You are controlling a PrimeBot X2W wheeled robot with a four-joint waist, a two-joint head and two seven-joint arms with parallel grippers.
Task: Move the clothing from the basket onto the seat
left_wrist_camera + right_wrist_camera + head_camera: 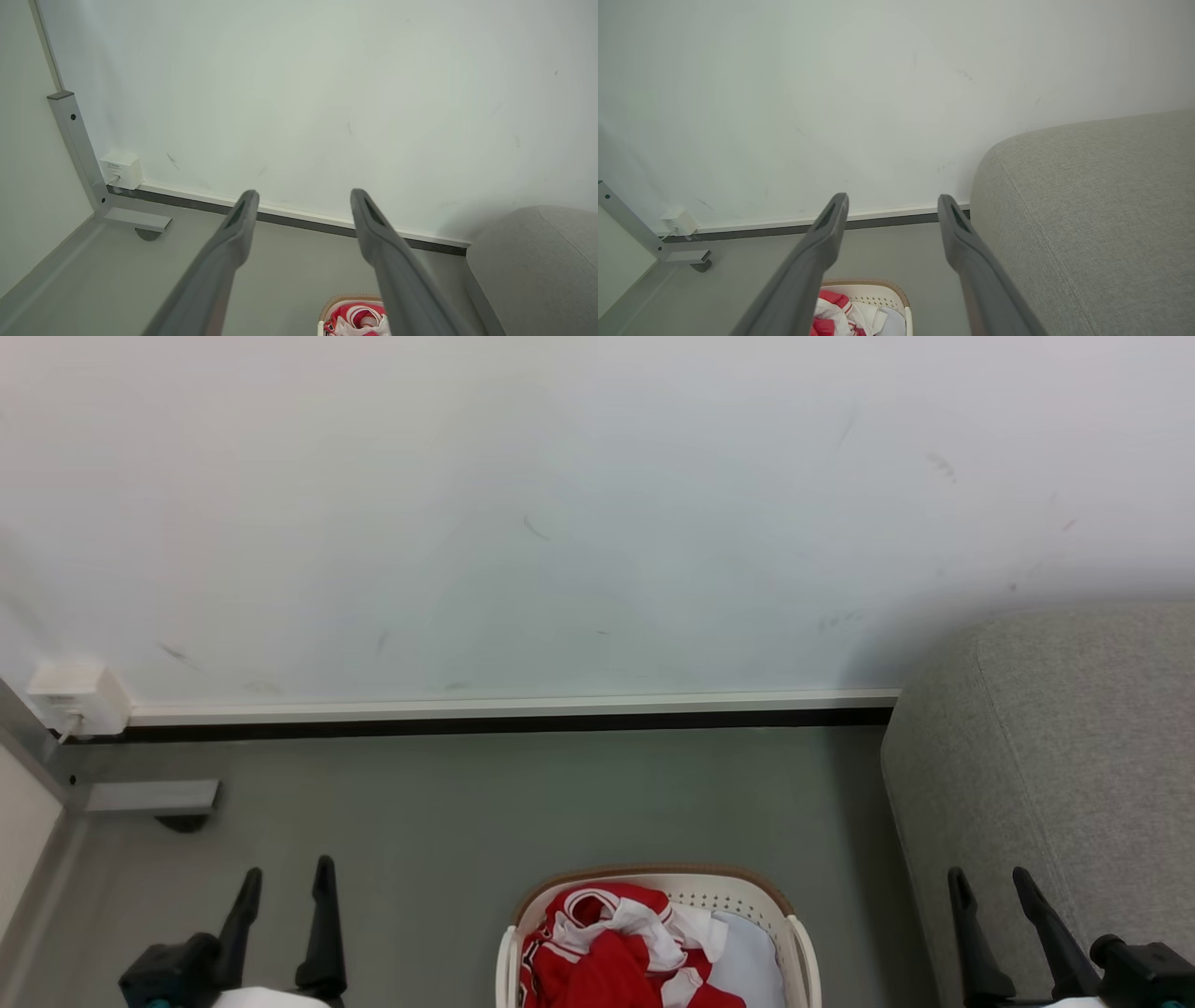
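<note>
Clothing (pixel 607 957) lies in the basket (pixel 738 899) at bottom centre, lettering too crumpled to read; my left gripper (pixel 288 868) and right gripper (pixel 987 873) gape empty.

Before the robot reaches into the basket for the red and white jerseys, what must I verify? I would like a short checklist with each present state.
1. Left gripper open, holding nothing: ok.
2. Right gripper open, holding nothing: ok.
3. Red and white sports jersey clothing lies on top in the oval cream-white plastic basket: ok.
4. Plain pale blue-white cloth beside it, free of the jerseys: cannot tell.
5. Large light grey woven-fabric seat stands right of the basket, apart from it: ok.
</note>
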